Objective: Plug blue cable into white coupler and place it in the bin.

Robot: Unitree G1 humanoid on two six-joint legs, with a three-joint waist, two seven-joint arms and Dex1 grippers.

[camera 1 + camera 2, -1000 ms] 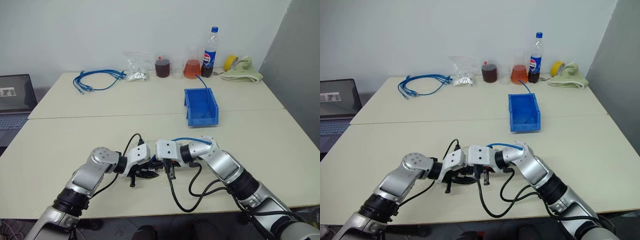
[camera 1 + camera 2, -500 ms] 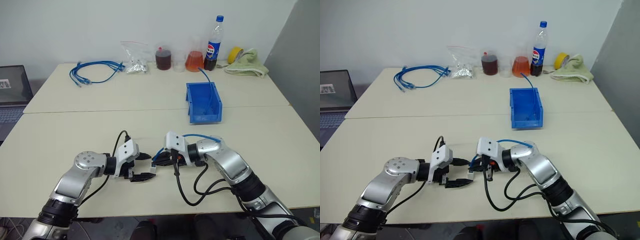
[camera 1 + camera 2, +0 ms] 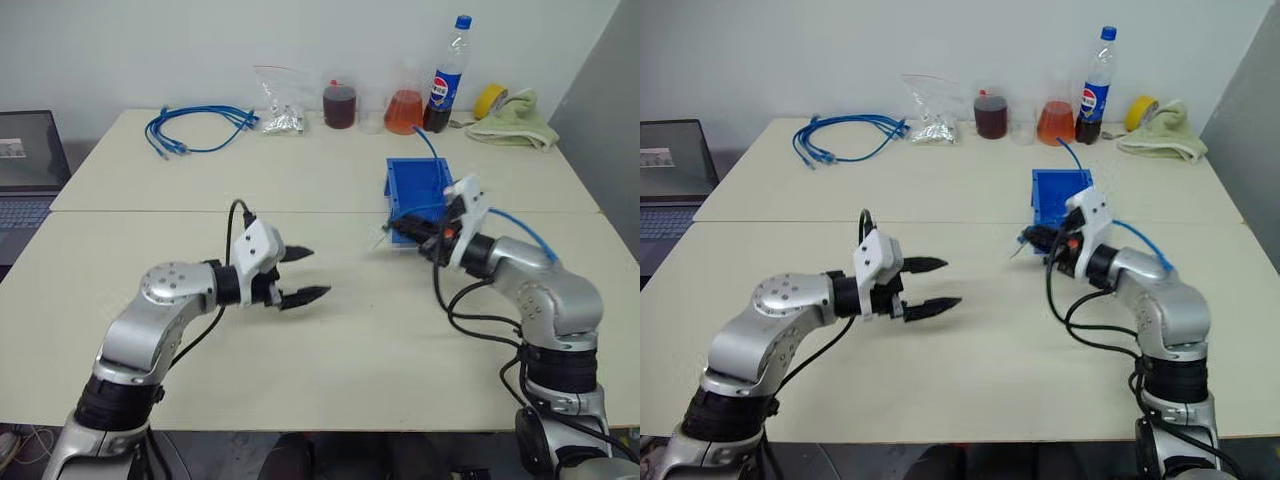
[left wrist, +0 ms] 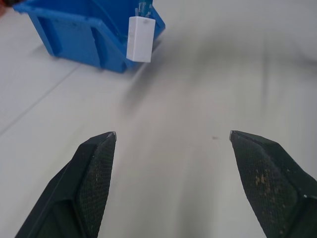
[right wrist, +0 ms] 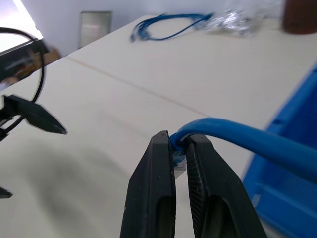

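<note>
1. Two pale tables pushed together stand against a white wall, and the action sits above the near one.
2. The blue cable is pinched near its plug between the right gripper, whose two black fingers are pressed together on it; the cable arcs away past the right arm.
3. The white coupler hangs in the air at the cable's end, just in front of the bin's lowered lip and not touching the table.
4. The bin sits across the seam between the tables, right of centre, directly behind the right gripper, with another blue cable sticking up out of it.
5. The left gripper hovers above the near table, well apart from the coupler, its fingers spread wide and holding nothing.
6. Farther back lie a coil of blue cables, a clear plastic bag, a dark jar, an orange flask, a cola bottle, a yellow tape roll and a green cloth.
7. A laptop stands off the tables' left edge.
</note>
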